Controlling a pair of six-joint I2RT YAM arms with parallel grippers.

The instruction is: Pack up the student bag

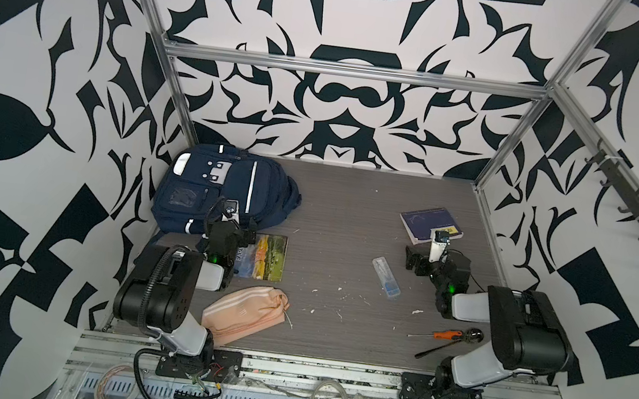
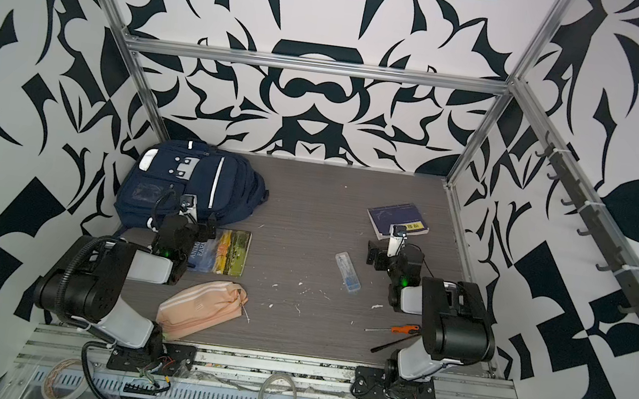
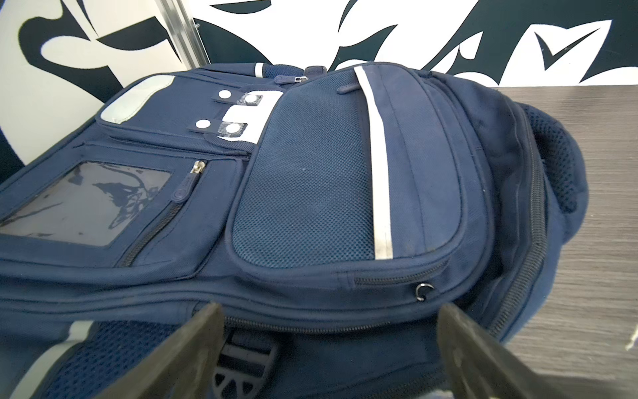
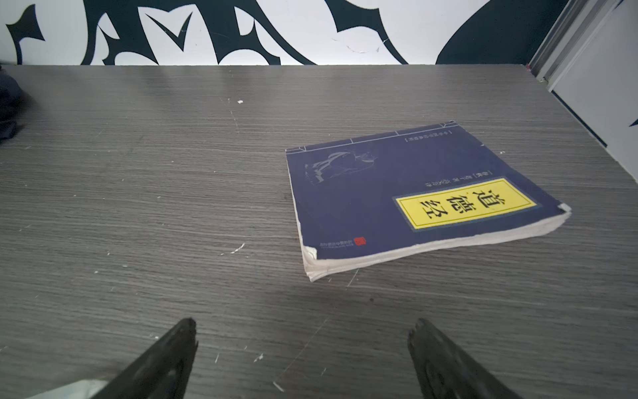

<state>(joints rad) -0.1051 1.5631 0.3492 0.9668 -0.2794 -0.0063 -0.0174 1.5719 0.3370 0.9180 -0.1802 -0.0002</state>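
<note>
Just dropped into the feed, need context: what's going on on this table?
Two arms are set to pack the student bag, which lies at the far left of the table and looks zipped shut. The left claw is open at the bag's near edge, holding nothing. The right claw is open over bare table, facing a blue book. A picture book, peach pouch, clear case and screwdriver lie loose on the table.

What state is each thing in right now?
student bag: lying flat, visible zips shut
left tool: open, empty
right tool: open, empty
navy book: closed, flat
picture book: closed, flat
pink pouch: lying flat, zip unclear
clear case: lying flat
screwdriver: lying loose
</note>
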